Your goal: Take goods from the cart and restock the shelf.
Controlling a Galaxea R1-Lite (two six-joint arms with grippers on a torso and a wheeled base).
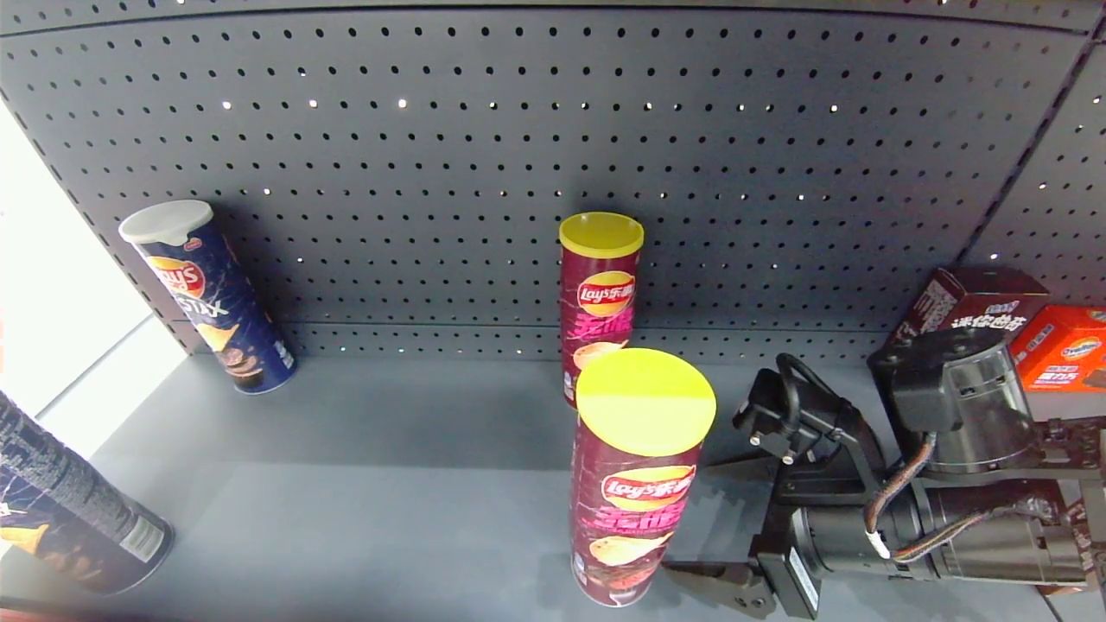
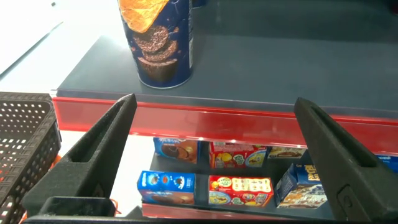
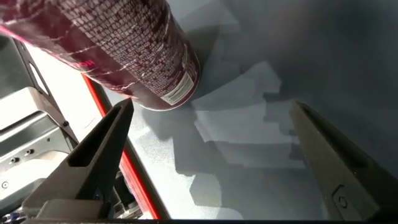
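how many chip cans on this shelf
4: blue can at back left; dark can at front left, partly cut off; rear red can at back centre; front red can ahead of it. Others may be hidden.

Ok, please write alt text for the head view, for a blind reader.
The open right gripper sits beside the nearer maroon can, yellow-lidded like the farther maroon can behind it, on a grey shelf. A dark blue can stands back left.

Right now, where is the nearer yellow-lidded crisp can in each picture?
Head view: nearer can, low centre, upright on the shelf.
Left wrist view: not in it.
Right wrist view: its lower half and base, resting on the shelf.
Shared landmark: the grey shelf board.
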